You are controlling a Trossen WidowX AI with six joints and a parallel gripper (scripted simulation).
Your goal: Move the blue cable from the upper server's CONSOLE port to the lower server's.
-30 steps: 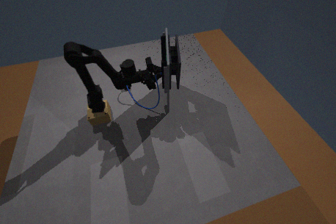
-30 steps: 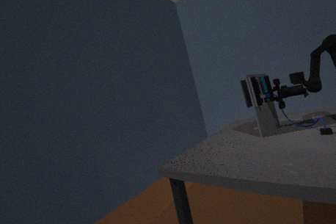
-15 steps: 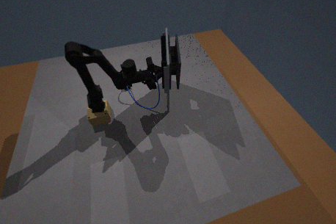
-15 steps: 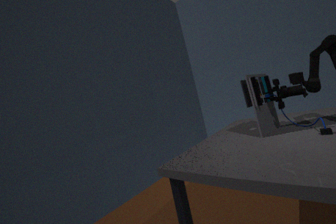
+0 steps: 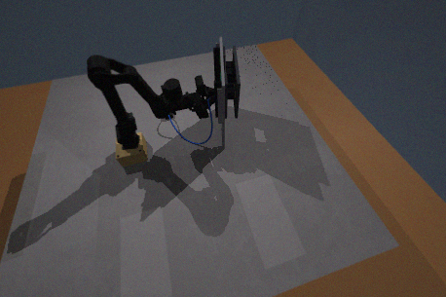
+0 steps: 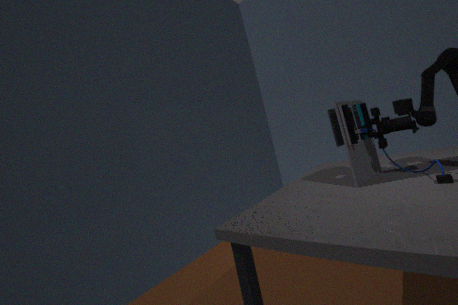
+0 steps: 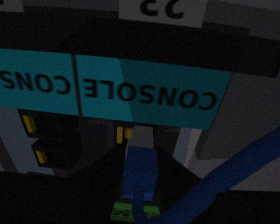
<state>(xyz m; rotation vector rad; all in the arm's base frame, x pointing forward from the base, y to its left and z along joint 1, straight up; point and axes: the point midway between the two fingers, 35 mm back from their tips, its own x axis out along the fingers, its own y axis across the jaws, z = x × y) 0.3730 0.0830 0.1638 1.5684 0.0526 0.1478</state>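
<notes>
I'd call it a lab or test room: robot arm [image 5: 113,100] [image 6: 426,92], server rack mock-up [image 5: 222,103] [image 6: 361,163] on a tabletop [image 5: 195,264] [image 6: 320,226], plain blue walls [image 5: 195,6] [image 6: 125,136].

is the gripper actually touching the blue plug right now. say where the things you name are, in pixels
Touching. The wrist view shows the blue plug [image 7: 140,170] between the dark fingers of the gripper [image 5: 212,95] [image 6: 371,132] [image 7: 139,148], shut on it.

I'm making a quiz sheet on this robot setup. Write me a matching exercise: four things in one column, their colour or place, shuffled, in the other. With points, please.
Things
1. Plug [image 7: 141,167]
2. CONSOLE label [image 7: 166,95]
3. Arm's base block [image 5: 131,156]
4. Jaws

Colours and places
A. Yellowish, standing on the grey table top [image 5: 195,264] [image 6: 320,231]
B. Shut on the plug
C. Blue, with a grey front end
D. Teal, with dark lettering that reads upside down in the wrist view

Pairs: 1-C, 2-D, 3-A, 4-B
</notes>
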